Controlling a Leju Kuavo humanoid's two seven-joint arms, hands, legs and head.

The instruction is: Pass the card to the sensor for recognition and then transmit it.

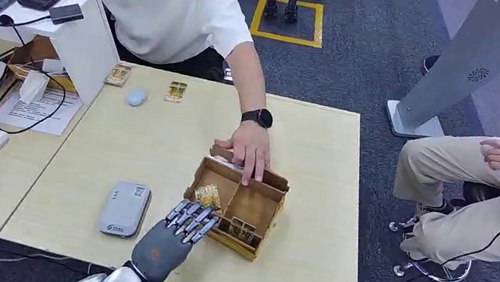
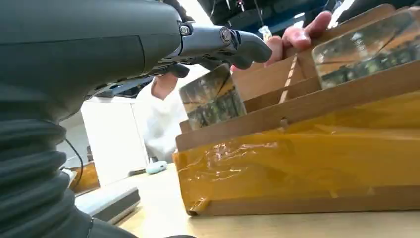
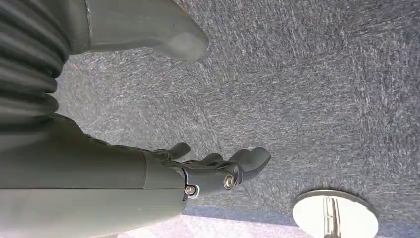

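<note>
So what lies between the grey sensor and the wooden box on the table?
Bare tabletop, plus the left hand reaching in at the box beside the sensor, in the head view.

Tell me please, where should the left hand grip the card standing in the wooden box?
Probably the card's top edge, coming from above. It leans upright in the box, only its upper part clear of the wall. The left hand is already at it.
</note>
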